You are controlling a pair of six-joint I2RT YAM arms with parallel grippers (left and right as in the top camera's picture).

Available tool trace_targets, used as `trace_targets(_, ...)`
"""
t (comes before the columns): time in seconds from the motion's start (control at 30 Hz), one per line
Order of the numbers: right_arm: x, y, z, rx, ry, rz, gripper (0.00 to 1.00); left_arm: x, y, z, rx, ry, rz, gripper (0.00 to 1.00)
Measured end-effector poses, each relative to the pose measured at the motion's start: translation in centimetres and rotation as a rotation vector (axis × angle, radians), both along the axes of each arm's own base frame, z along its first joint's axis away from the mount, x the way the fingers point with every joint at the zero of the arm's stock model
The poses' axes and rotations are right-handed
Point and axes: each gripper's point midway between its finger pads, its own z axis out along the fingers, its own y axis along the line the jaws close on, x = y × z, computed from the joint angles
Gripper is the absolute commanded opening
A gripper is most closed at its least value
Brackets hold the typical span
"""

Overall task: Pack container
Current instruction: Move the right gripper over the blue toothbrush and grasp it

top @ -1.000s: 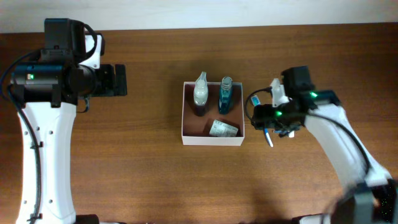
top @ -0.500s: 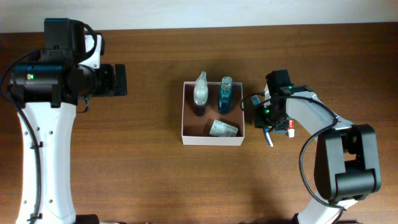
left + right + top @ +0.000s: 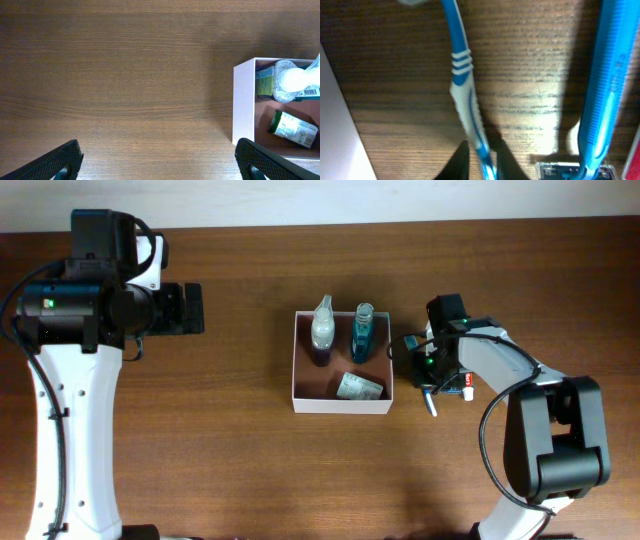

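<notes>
— Right arm [image 3: 500, 365] has folded in since a second ago: its elbow now stands over the lower right of the table [image 3: 200, 460], where before the arm stretched out long. Over the last half second it barely shifts.

— And the right gripper [image 3: 432, 372]?

— It points down just right of the container [image 3: 294, 370], over a toothbrush [image 3: 431, 404]. In the wrist view the two dark fingertips [image 3: 460, 162] flank the blue and white toothbrush [image 3: 462, 85] handle, very close on both sides. I cannot tell whether they press it or leave a sliver of gap.

— Anything beside it?

— A blue razor [image 3: 605, 75] lies on the wood to the right of the toothbrush, roughly parallel to it and apart from it.

— Left side?

— Left gripper [image 3: 190, 308] is where it was, far to the left and well apart from the container. Its fingers [image 3: 55, 162] sit at the two bottom corners of its wrist view, spread wide with only bare wood between them.

— Where is the container?

— Mid-table, unmoved. Its white wall [image 3: 243, 100] shows at the right edge of the left wrist view. Inside, a white bottle [image 3: 322, 330] and a blue bottle [image 3: 361, 335] are side by side along the far wall, and a green-labelled tube [image 3: 358, 387] lies flat near the front right corner. The front left of the floor is bare.
</notes>
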Motion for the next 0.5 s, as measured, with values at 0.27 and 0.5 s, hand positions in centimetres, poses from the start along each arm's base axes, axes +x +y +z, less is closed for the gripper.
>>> trace_targets(0.27, -1.4, -0.2, -0.1, -0.01, 0.055, 0.002, 0.04, 0.0, 0.0, 0.0, 0.0, 0.0, 0.0, 1.0)
trace_targets(0.5, -1.1, -0.1, 4.9, -0.007, 0.028, 0.002, 0.04, 0.0, 0.0, 0.0, 0.0, 0.0, 0.0, 1.0)
